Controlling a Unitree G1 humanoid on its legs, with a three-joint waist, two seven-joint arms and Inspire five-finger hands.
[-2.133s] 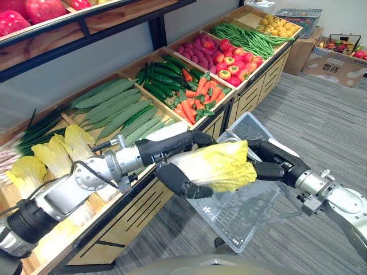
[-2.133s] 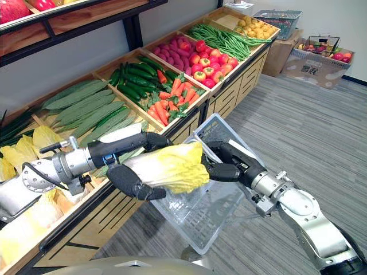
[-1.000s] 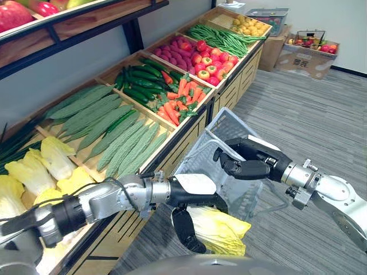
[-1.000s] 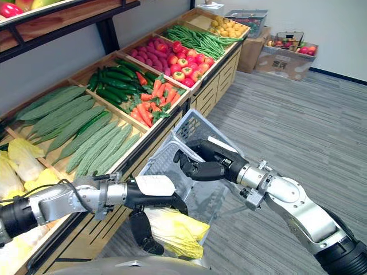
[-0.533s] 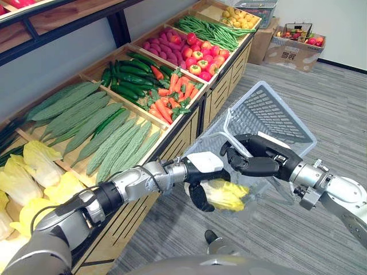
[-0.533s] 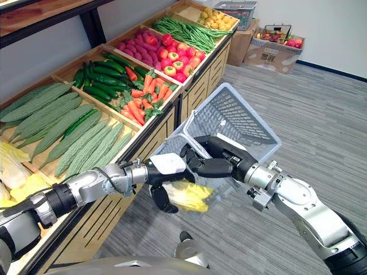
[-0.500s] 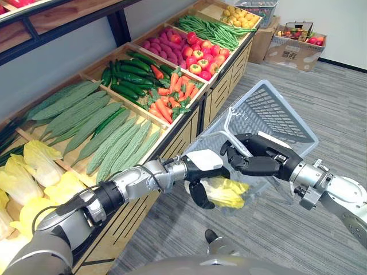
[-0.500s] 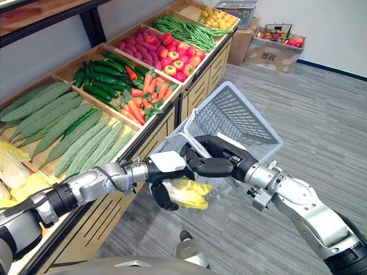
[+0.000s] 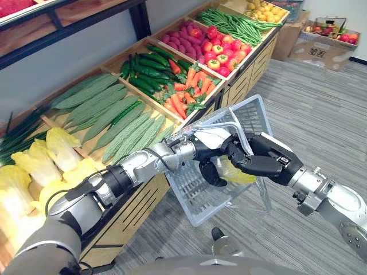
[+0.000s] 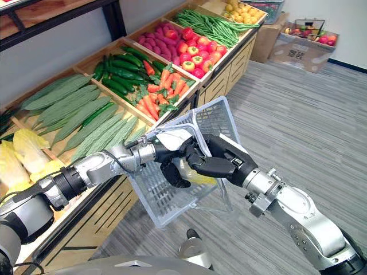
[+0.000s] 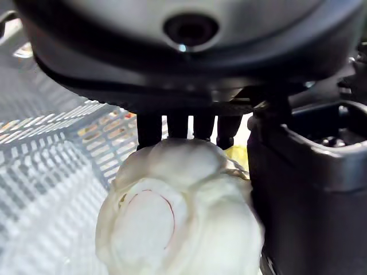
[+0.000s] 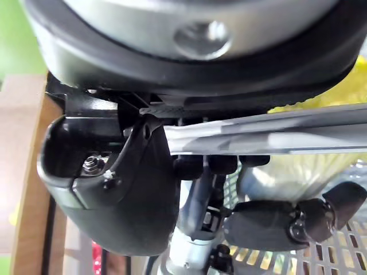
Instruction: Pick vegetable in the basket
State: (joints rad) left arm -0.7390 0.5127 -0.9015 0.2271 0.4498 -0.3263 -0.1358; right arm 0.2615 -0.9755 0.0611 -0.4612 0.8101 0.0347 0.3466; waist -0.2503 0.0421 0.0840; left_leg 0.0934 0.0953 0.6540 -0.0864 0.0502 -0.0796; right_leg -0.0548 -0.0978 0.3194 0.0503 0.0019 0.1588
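Left hand [image 9: 210, 153] clamps cabbage [image 11: 183, 220] inside basket [image 9: 192, 199]; right hand [image 9: 265, 161] grips its handle [image 12: 275, 133]

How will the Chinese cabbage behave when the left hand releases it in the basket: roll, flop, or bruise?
Probably light for its bulk: the left hand alone grips the Chinese cabbage. Its yellow leaf end looks loose, so likely floppy and easily bruised. The rounded white base may roll, since the basket, held by the right hand, is tilted.
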